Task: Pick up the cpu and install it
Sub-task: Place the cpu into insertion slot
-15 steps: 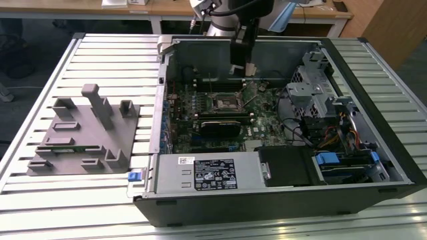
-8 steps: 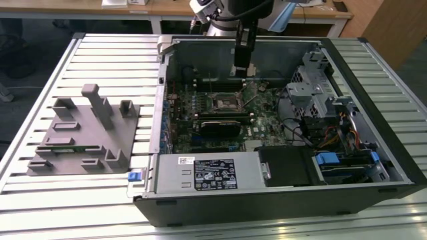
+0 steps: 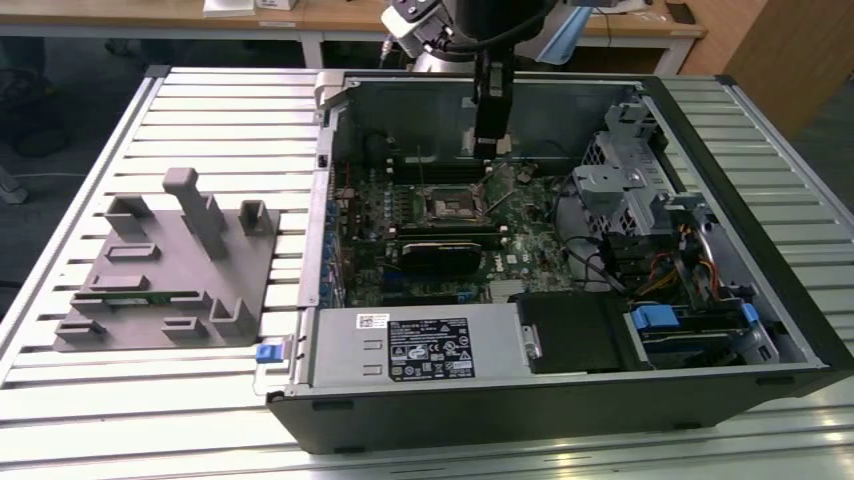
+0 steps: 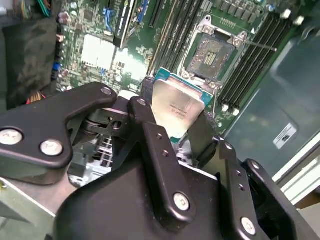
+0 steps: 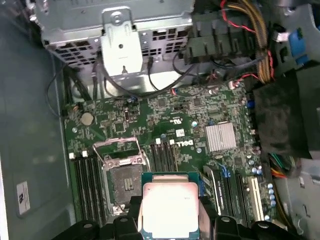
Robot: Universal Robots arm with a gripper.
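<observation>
Cpu clamped in the gripper above the open computer case

In both wrist views the cpu (image 4: pixel 177 107) (image 5: pixel 170 207) is seen gripped by its edges between the two black fingers (image 4: pixel 150 127), its silvery top turned toward the cameras and its thin green rim showing at the far edge. It is held in the air over the green motherboard (image 3: pixel 523 238), just beside the black socket (image 4: pixel 215 52) (image 5: pixel 123 177) and apart from it; the socket's contact field is exposed. In the exterior view the gripper (image 3: pixel 490 148) is lowered into the far part of the computer case (image 3: pixel 801 330). A grey tray (image 3: pixel 160 290) is set on the slatted table (image 3: pixel 200 100) at the exterior view's left.
</observation>
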